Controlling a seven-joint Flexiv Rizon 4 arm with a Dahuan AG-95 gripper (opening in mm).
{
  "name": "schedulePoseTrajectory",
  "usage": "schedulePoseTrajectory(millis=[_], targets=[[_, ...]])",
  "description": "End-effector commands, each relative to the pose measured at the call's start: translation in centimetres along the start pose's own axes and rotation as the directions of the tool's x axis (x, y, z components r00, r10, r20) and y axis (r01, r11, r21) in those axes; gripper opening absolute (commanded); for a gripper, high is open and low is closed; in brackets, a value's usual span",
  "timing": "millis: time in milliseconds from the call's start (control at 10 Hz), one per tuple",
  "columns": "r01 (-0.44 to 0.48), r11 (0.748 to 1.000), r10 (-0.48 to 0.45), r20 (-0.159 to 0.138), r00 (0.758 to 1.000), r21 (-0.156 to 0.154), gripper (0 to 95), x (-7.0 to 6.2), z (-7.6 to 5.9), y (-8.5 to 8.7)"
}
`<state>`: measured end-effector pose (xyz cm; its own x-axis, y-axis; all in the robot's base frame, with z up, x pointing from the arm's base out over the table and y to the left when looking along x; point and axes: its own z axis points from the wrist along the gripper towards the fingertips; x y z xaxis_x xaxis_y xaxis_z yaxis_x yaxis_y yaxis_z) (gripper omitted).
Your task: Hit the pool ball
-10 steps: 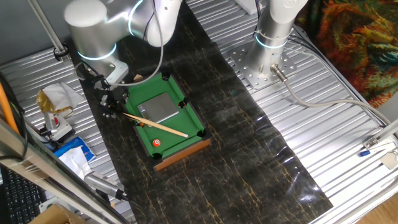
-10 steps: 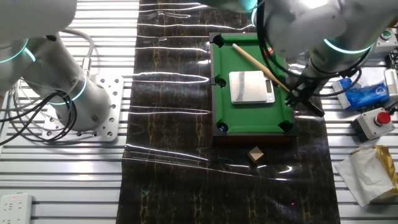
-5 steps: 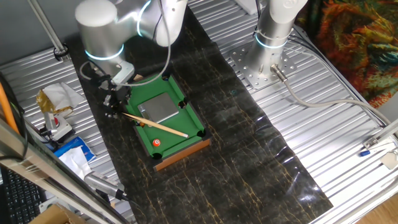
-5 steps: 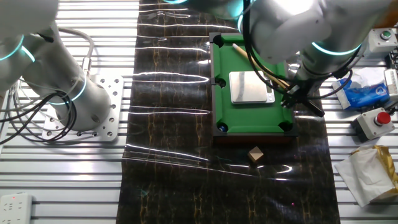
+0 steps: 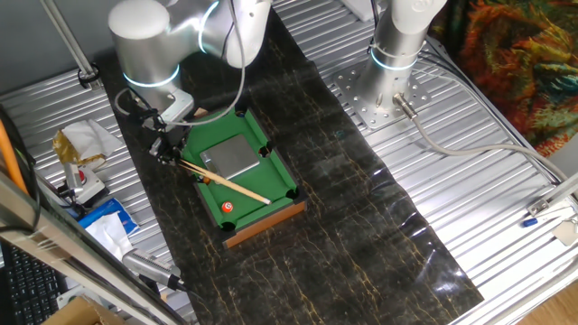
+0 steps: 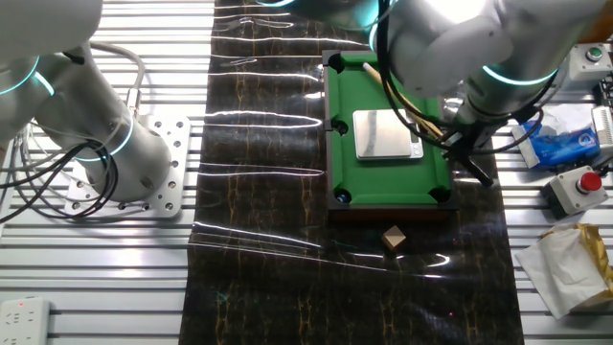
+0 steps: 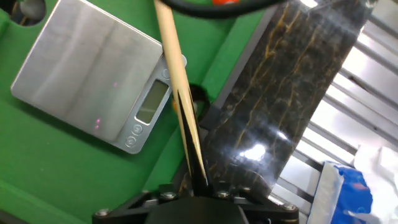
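Note:
The pool ball [image 5: 228,207], orange-red with a white spot, lies on the green mini pool table [image 5: 256,183] near its front end. Its edge shows at the top of the hand view [image 7: 225,2]. It is hidden in the other fixed view. My gripper [image 5: 166,150] is at the table's left side, shut on the dark butt of a wooden cue stick [image 5: 226,182]. The cue lies slanted over the felt, its tip just right of and beyond the ball. The cue also shows in the other fixed view [image 6: 407,100] and in the hand view [image 7: 177,87].
A silver pocket scale [image 5: 230,155] lies on the middle of the felt [image 7: 93,74]. A small wooden block [image 6: 393,238] sits on the dark mat beyond the table end. A second arm's base [image 5: 384,86], a red button [image 6: 587,182] and blue packets [image 6: 560,144] stand around.
The arm's upper joints swung to the right. The gripper with the cue stayed nearly in place at the table's side. The ball has not moved.

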<state>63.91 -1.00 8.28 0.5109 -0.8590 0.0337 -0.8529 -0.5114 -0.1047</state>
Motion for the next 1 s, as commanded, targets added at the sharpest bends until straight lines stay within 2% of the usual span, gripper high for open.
schedulePoseTrajectory(millis=[100, 300, 600, 700, 800, 1000], targets=[[0.073, 0.997, -0.074, -0.03, 0.997, -0.018, 0.0, 0.0, 0.0, -0.2], [0.071, 0.997, -0.072, -0.027, 0.997, -0.018, 0.0, 0.0, -0.3, -0.2], [-0.02, 1.0, 0.02, -0.018, 1.0, -0.018, 0.0, 1.1, -2.9, 0.0], [-0.032, 0.999, 0.032, -0.015, 0.999, -0.02, 0.0, 1.3, -3.3, 0.0], [-0.083, 0.996, 0.082, -0.014, 0.996, -0.024, 0.0, 1.8, -4.4, 0.4], [-0.161, 0.987, 0.16, -0.017, 0.987, -0.027, 0.0, 2.3, -5.8, 1.6]])
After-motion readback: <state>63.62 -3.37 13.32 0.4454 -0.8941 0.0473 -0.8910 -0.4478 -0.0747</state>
